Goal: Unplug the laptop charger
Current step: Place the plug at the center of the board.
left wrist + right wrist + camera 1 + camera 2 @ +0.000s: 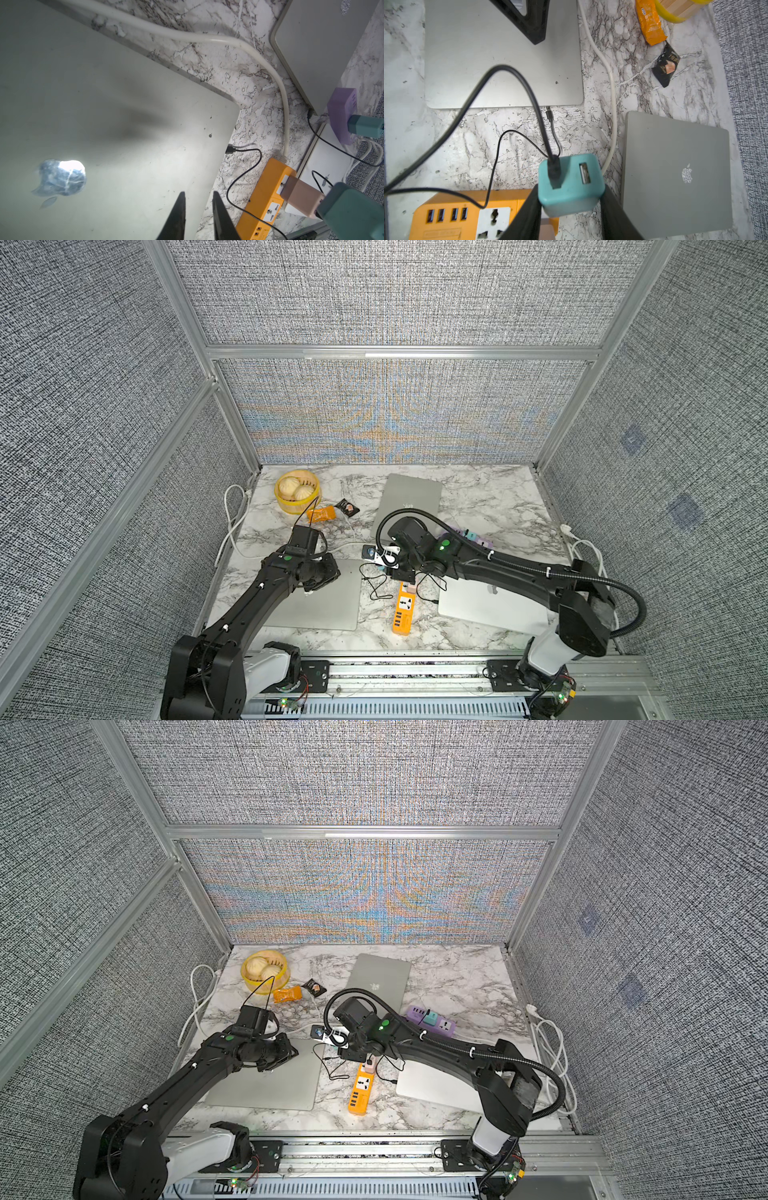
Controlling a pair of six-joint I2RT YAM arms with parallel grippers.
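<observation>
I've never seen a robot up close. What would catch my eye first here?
Most likely the right gripper in the middle, clamped on a teal charger trailing a black cable, over the orange power strip. Next, the left gripper hanging empty above a closed silver laptop, and a yellow basket of buns in the far left corner.

teal charger cube (571,185); black cable (554,172) plugged in; above orange power strip (446,200)

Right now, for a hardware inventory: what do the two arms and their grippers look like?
The left arm and right arm are black with white base links and a green light near each wrist. A black ribbed hose, held by white ties, runs along the right arm. The left gripper and right gripper have tapered black fingers.
</observation>
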